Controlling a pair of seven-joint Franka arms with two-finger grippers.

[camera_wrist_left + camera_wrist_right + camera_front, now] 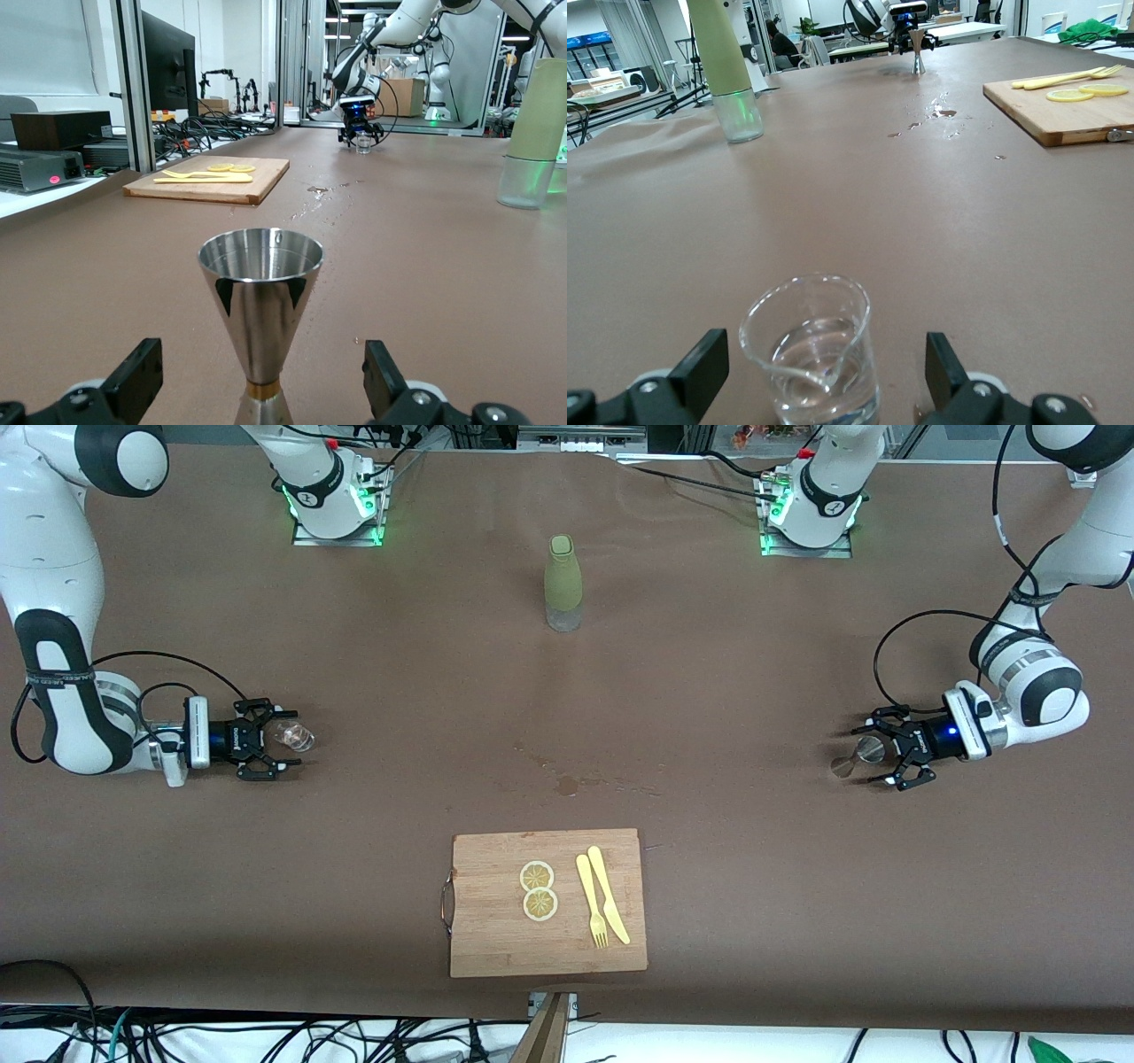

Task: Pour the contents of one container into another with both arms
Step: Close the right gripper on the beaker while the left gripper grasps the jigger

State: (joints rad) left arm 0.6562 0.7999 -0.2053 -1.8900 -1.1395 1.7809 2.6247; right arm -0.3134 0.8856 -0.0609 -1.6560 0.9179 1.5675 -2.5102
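A small clear glass beaker point(813, 354) holding some clear liquid stands on the brown table toward the right arm's end. My right gripper point(822, 372) is open around it, one finger point(700, 363) on each side with gaps showing; the front view shows the same beaker point(297, 735) at the right gripper point(283, 742). A steel jigger point(261, 297) stands upright toward the left arm's end. My left gripper point(260, 381) is open around its waist without touching it; in the front view the jigger point(856, 758) is at the left gripper point(875, 755).
A pale green bottle point(563, 583) with a clear base stands mid-table near the arm bases. A wooden cutting board point(496, 930) with two lemon slices point(538, 890), a yellow fork and a yellow knife lies near the front camera. Wet spots point(567, 784) mark the cloth between them.
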